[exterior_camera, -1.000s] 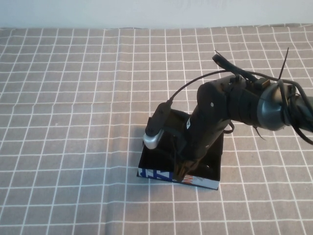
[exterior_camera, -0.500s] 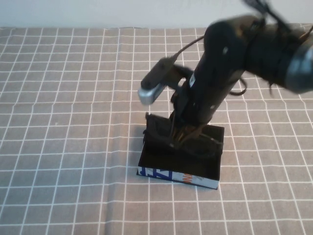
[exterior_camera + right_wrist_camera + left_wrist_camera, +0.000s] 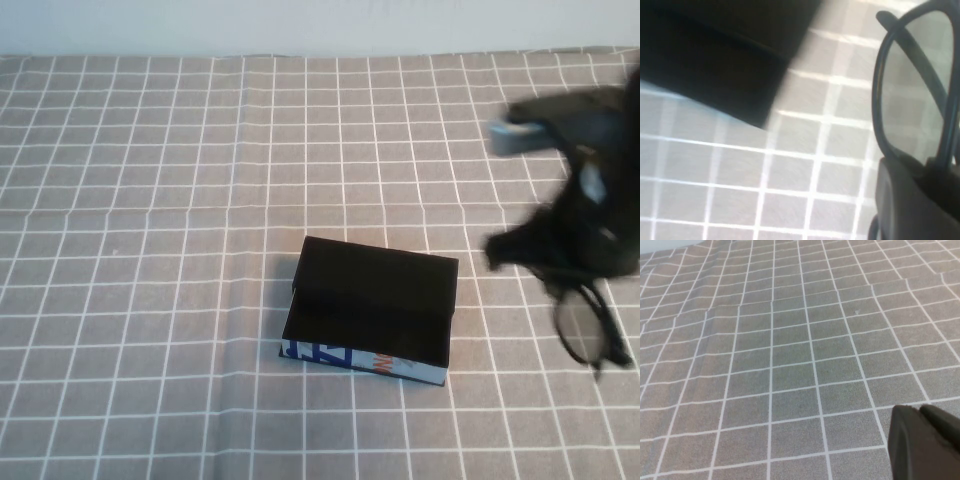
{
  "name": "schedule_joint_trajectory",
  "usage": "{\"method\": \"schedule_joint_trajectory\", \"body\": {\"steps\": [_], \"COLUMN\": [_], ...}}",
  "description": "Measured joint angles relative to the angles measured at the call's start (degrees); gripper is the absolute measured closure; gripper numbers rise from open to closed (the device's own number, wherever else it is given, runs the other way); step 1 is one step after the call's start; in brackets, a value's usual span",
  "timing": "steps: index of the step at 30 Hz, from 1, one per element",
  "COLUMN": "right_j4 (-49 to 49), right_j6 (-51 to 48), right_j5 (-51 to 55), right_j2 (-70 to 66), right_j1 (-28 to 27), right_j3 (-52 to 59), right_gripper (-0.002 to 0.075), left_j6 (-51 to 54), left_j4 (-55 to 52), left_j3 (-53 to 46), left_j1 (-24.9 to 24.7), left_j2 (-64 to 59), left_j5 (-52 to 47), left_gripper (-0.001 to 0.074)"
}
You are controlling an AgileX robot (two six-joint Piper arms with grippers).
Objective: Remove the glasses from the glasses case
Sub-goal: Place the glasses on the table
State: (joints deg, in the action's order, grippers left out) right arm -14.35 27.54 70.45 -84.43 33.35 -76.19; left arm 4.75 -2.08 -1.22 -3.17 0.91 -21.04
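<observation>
The glasses case point(image 3: 372, 310) stands open in the middle of the checked cloth. It is a black box with its lid back and a white, blue and orange printed front side, and its inside looks empty. My right gripper point(image 3: 572, 272) is to the right of the case, above the cloth, and blurred. It is shut on the black glasses point(image 3: 585, 330), which hang below it clear of the case. In the right wrist view the fingers point(image 3: 910, 200) pinch the glasses point(image 3: 878, 120), with the case point(image 3: 715, 55) off to one side. My left gripper point(image 3: 926, 437) is shut and empty over bare cloth.
A grey cloth with a white grid point(image 3: 150, 250) covers the whole table, with a pale wall behind its far edge. The left arm does not show in the high view.
My right gripper has lifted the glasses out of the case and swung them to the right, from over the case to beside it. The case has stayed in place.
</observation>
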Motion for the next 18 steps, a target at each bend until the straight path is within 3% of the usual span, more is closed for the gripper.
{"method": "schedule_joint_trajectory", "body": {"steps": [4,9,18], "right_j4": [0.4,0.8,0.7], "right_j6": [6.7,6.5,-0.3], "right_j5": [-6.4,-19.6,-33.0], "right_j2": [6.2,7.3,-4.9], "right_j1": [-4.3,-7.7,-8.3], "right_j3": [10.1,21.0,23.5], "right_gripper": [0.0659,0.0659,0.0658], "left_j6": [0.0,0.0,0.0], "left_j4": [0.0,0.0,0.0], "left_j3": [0.0,0.0,0.0], "left_j1": [0.0,0.0,0.0], "left_j2": [0.0,0.0,0.0], "left_j5": [0.0,0.0,0.0], "left_gripper": [0.0739,0.0739,0.0739]}}
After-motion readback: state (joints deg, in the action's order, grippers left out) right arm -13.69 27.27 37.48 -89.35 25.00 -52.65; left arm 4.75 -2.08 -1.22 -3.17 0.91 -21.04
